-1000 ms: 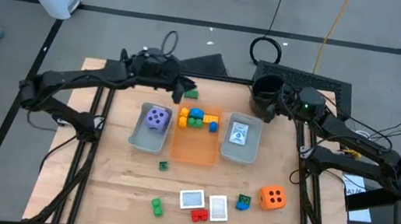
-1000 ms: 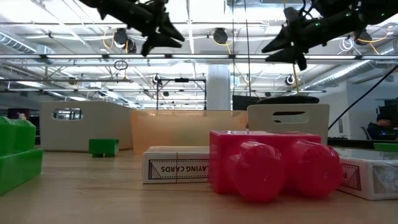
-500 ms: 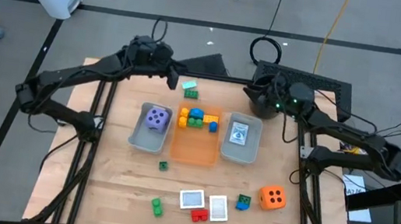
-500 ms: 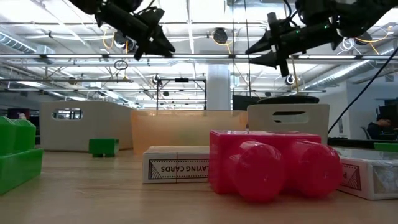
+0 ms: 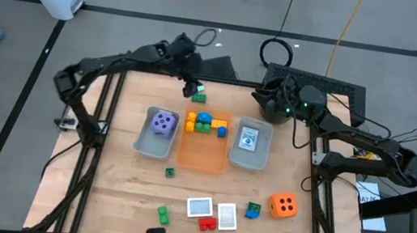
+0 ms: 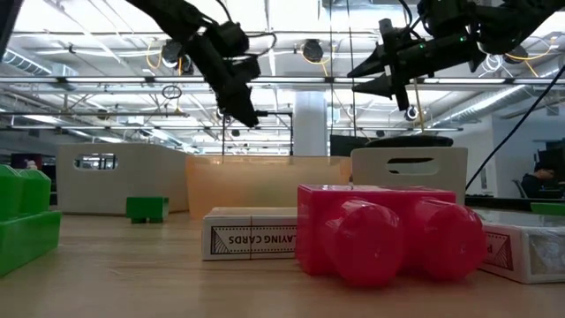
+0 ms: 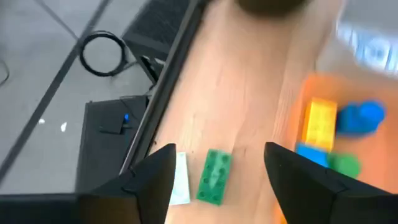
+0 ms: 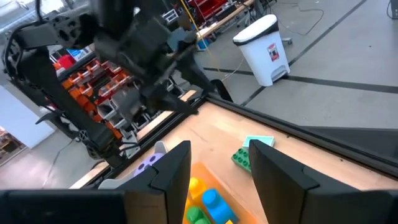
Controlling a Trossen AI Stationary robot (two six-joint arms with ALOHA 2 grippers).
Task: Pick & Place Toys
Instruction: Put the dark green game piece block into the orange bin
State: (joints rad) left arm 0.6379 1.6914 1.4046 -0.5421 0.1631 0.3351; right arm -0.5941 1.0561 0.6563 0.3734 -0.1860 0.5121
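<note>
My left gripper (image 5: 190,87) hangs open over the table's far edge, its fingers pointing down. In the left wrist view (image 7: 217,152) its fingers stand on either side of a green brick (image 7: 214,177) that lies flat on the wood beside a whitish card (image 7: 180,180); they touch nothing. The brick also shows in the high view (image 5: 199,96). My right gripper (image 5: 264,101) is open and empty, up in the air by the black bucket (image 5: 278,89). More toys lie near the front: an orange die (image 5: 284,205), cards (image 5: 199,207), and a red brick (image 5: 208,223).
Three trays stand mid-table: a grey one (image 5: 146,142) with the purple die (image 5: 162,123), an orange one (image 5: 201,155) with several bricks (image 5: 203,123), and a grey one (image 5: 258,158) with a card (image 5: 248,139). A small green brick (image 5: 170,172) lies in front of them.
My left gripper first drew back toward the table's far left, then swung over the green brick, tipped its fingers down and came lower. My right gripper has gone a little toward the table's left, then kept still. No toy has moved.
</note>
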